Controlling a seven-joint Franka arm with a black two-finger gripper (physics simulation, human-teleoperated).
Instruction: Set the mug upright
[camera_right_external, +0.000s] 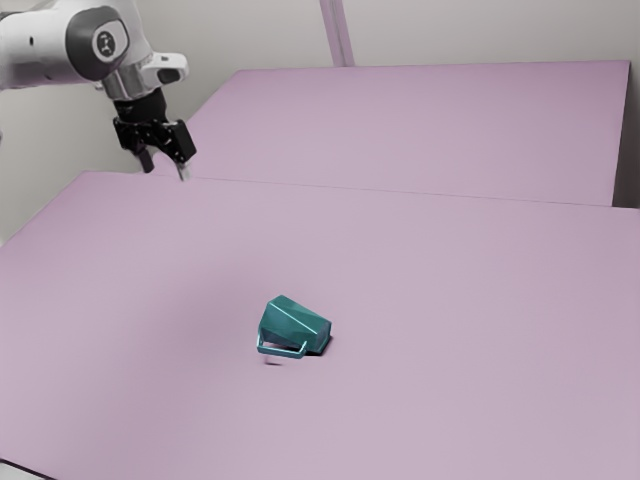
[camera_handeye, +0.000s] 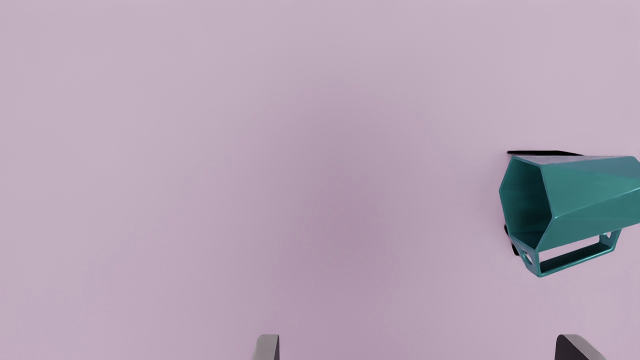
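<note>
Desk: a wide pink top, on which the mug is borne; its far edge is seen running across the exterior view, and its far corner lies toward that view's left.
Arm: a white and grey one, reached in from the exterior view's upper left, with its hand pointed downward.
Claw: held high, near the desk's far corner in the exterior view; released and empty, its two fingers spread wide, with nothing between them.
Mug: teal and faceted, laid on its side on the desk, well in from the far edge and well apart from the claw.
Mouth: the open end, turned sideways toward the exterior view's left, not up.
Handle: an angular loop, jutted out from the mug's side toward the exterior view's near side; whether it is touched to the desk cannot be told.
Step in hand: judged to be the approach, since the mug is not upright and is not held.
Next move: the claw should be carried over to the mug, lowered, and closed across the body clear of the handle; a lift and a tilt would then be needed, so that the base is set down flat.
</note>
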